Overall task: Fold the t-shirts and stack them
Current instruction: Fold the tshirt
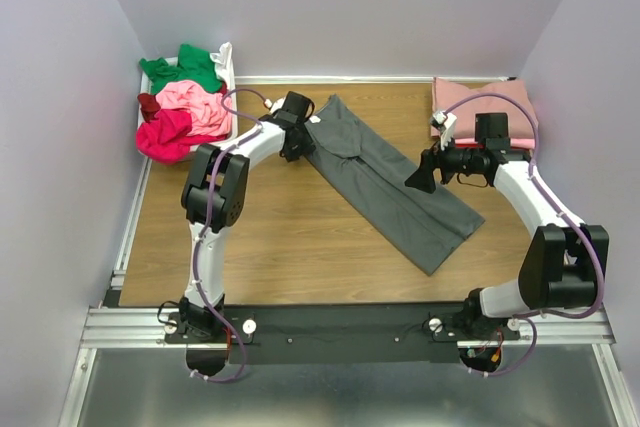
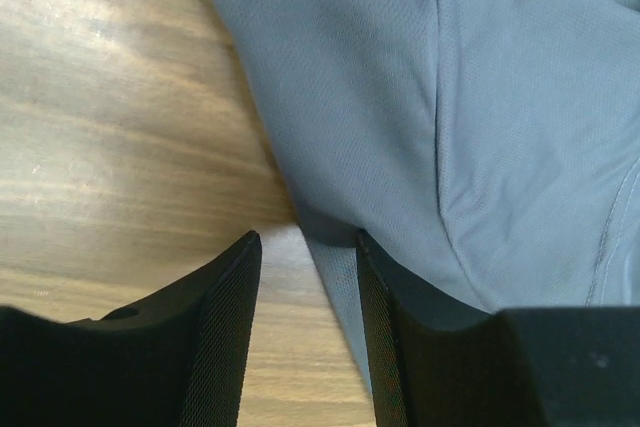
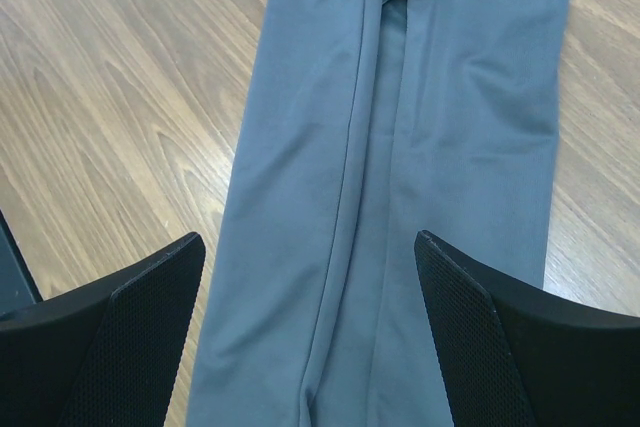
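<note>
**Student:** Fig. 1, overhead view. What lies on the worktop [image 1: 270, 247]?

**Tutor:** 1 dark grey t-shirt [image 1: 390, 187], folded lengthwise into a long strip. It lies flat and runs diagonally from far left to near right. At the far right corner, 1 dusty rose t-shirt [image 1: 470, 95] lies folded flat. At the far left corner, a white basket [image 1: 227, 59] holds a loose heap: a green t-shirt [image 1: 185, 69] at the back, a light pink t-shirt [image 1: 197, 102] in the middle and a magenta t-shirt [image 1: 168, 135] in front. A maroon t-shirt [image 1: 148, 104] shows only at the heap's left edge.

**Student:** Fig. 2, left wrist view. How does the left end effector [image 2: 305, 237] stand?

**Tutor:** It sits low at the far-left end of the grey strip. Its 2 fingers are partly open, with a narrow gap between them. The cloth's edge runs into that gap and under 1 finger, and bare wood shows in the rest of the gap. The fingers are not clamped on the cloth, which lies flat on the wood.

**Student:** Fig. 3, right wrist view. And the right end effector [image 3: 310, 242]?

**Tutor:** It hangs above the middle of the strip with its fingers spread wide. The strip and its long central crease fill the span between them. It is clear of the cloth and holds nothing.
</note>
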Controlling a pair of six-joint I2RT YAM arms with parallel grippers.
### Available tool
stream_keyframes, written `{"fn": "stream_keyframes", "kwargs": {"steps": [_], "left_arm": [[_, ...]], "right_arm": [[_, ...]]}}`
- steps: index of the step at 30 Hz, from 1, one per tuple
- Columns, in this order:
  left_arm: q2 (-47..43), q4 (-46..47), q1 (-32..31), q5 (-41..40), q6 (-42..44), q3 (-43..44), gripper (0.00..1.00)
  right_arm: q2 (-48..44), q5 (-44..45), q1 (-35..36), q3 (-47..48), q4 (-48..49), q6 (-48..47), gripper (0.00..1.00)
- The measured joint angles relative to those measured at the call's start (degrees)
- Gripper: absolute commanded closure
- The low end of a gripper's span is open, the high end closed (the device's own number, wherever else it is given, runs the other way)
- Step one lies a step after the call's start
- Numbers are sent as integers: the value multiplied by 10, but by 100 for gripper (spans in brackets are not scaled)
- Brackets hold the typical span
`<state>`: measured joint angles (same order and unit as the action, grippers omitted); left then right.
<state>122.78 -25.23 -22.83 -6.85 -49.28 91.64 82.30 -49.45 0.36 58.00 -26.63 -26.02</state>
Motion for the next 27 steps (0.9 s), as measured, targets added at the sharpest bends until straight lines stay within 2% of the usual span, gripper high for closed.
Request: {"fn": "stream_keyframes", "kwargs": {"steps": [2, 3, 4, 7, 8, 11, 12, 21, 23, 24, 25, 27], "left_arm": [[11, -6, 2, 0, 2, 17, 54], [17, -9, 3, 0, 2, 26, 61], [22, -9, 5, 0, 3, 33, 72], [31, -11, 11, 1, 12, 41, 82], [32, -11, 14, 1, 14, 42, 89], [39, -17, 23, 5, 30, 53, 99], [43, -20, 28, 7, 36, 59, 100], [73, -65, 87, 13, 144, 127, 100], [80, -78, 101, 15, 173, 153, 89], [86, -83, 110, 20, 189, 172, 80], [88, -87, 116, 25, 201, 185, 65], [86, -87, 125, 48, 235, 207, 54]], "right_arm": [[0, 0, 0, 0, 0, 0, 8], [0, 0, 0, 0, 0, 0, 8], [0, 0, 0, 0, 0, 0, 8], [0, 0, 0, 0, 0, 0, 8], [0, 0, 0, 0, 0, 0, 8], [0, -4, 0, 0, 0, 0, 8], [0, -5, 0, 0, 0, 0, 8], [0, -19, 0, 0, -1, -1, 8], [0, -23, 0, 0, -1, -2, 9], [1, -26, 0, 0, -2, -6, 9], [2, -29, 0, 0, -4, -10, 9], [11, -40, 0, 0, -25, -31, 11]]}}
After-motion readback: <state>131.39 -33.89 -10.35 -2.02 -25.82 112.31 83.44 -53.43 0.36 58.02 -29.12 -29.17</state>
